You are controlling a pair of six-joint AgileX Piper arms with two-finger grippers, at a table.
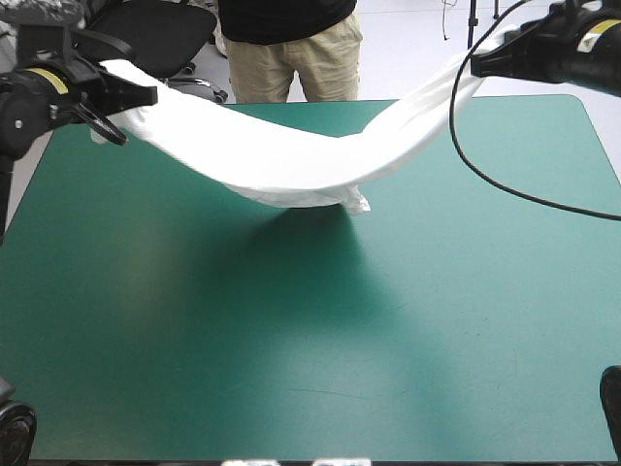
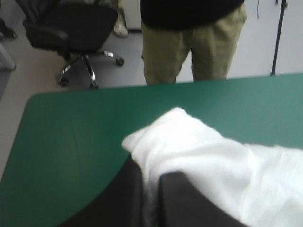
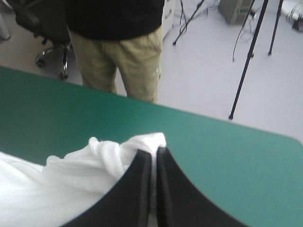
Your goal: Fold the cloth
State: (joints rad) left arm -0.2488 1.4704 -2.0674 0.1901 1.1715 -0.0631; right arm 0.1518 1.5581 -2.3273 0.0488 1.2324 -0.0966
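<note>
Folding looks barely begun: the T-shirt (image 1: pixel 291 160) sags bunched between left pincer (image 2: pixel 149 168) and right pincer (image 3: pixel 154 152), each clamped on an end, unfolded.

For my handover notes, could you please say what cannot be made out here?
High view: sleeves and collar of the T-shirt, lost in bunched folds.
Left wrist view: the left gripper's fingertips, covered by cloth.
Right wrist view: the T-shirt's far end, cut off by the edge.

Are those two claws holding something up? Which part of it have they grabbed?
Yes, the white T-shirt. The left gripper pinches one bunched end, the right gripper the other end, and the middle sags between them.
</note>
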